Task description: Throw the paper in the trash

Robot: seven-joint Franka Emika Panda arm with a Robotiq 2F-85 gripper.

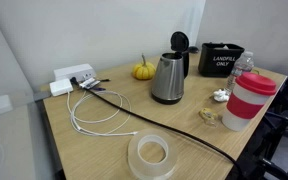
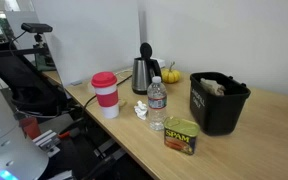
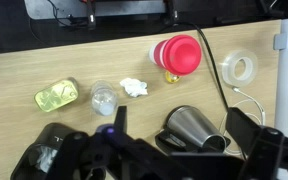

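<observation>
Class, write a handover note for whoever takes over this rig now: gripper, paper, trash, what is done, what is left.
Gripper: open, empty, above the table.
Paper: lying on the table between the water bottle and the red cup, not grasped.
Trash: black bin, past the bottle from the paper.
Done: nothing yet.
Left: descend, grasp the paper, carry it over the trash, release.

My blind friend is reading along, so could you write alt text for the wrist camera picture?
View down onto a light wooden table with a small white crumpled paper wad near its centre. Around it: a red-lidded cup, a clear plastic bottle, a yellowish tin, a clear tape roll and a steel kettle.
</observation>
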